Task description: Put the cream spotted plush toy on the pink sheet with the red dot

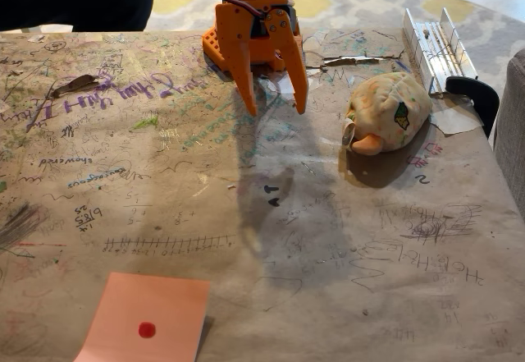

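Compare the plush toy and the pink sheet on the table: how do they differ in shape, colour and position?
The plush toy is rounded and bulky; the pink sheet lies flat and rectangular. The toy is cream with small spots and a green tag; the sheet is plain salmon-pink with one red dot. The toy sits far right, the sheet near left. Both rest on the scribbled table, untouched by the gripper.

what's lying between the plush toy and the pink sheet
Nothing: in the fixed view, only bare scribbled table separates the cream spotted plush toy from the pink sheet.
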`<state>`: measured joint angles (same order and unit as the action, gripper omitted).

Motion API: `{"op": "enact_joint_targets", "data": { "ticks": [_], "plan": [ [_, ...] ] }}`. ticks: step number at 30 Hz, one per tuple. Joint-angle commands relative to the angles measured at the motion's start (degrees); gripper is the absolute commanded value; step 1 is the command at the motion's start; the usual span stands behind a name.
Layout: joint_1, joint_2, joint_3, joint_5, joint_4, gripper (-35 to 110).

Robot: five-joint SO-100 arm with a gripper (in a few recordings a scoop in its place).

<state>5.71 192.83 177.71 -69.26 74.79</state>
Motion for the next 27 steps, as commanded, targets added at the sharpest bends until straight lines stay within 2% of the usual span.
{"op": "enact_joint_targets", "data": {
  "ticks": [1,11,16,20,23,27],
  "plan": [
    [-3.1,0.4,-1.0,9.5,1.0,16],
    [-1.9,0.4,-0.5,9.7,0.6,14],
    [-0.8,0.4,-4.0,15.4,1.7,16],
    [8.8,-2.4,-18.4,22.7,3.4,24],
    [16.0,-22.1,-36.7,28.1,2.9,25],
    [28.4,-43.9,-58.0,36.4,8.3,27]
  ]
}}
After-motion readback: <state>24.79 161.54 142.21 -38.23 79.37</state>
